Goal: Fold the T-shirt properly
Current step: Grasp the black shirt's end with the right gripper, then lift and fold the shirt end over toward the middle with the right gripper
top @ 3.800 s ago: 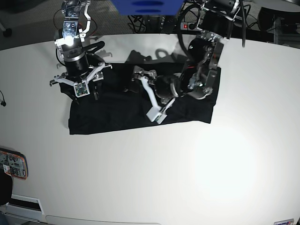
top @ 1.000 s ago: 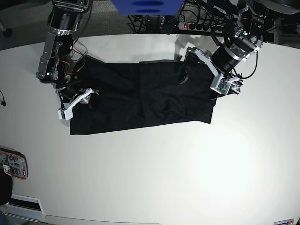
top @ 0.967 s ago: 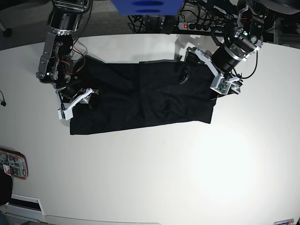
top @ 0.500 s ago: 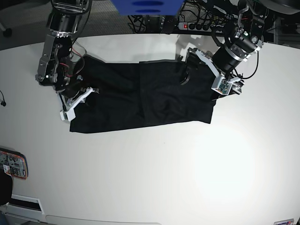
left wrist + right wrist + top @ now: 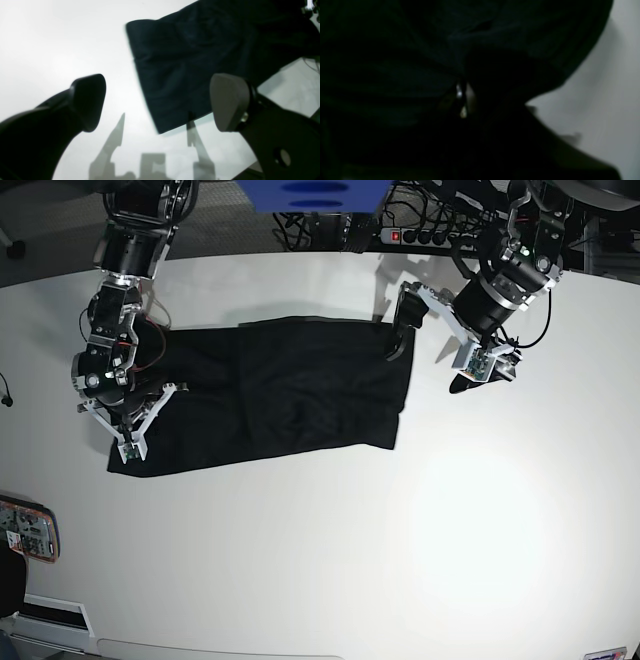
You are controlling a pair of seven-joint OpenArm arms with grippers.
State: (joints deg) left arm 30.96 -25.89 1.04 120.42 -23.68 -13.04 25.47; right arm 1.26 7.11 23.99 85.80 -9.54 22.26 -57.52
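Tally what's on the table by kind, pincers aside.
T-shirt: 1
Orange-edged device at the table's left edge: 1
Small item at the bottom right edge, too cut off to identify: 1
Total: 3

Two-arm robot: black joint housings, white gripper parts

In the base view, each arm is a chain of black cylindrical housings with silver-grey metal brackets between them. The left gripper [image 5: 440, 335] carries white angular finger plates and a small green-marked module at the wrist; black cables loop beside it. The right gripper [image 5: 128, 435] has matching white finger brackets, with red and black wires along the forearm. In the left wrist view, the fingertips [image 5: 87, 100] are rounded pads, one black, one with a grey face fixed by a brass-coloured screw.
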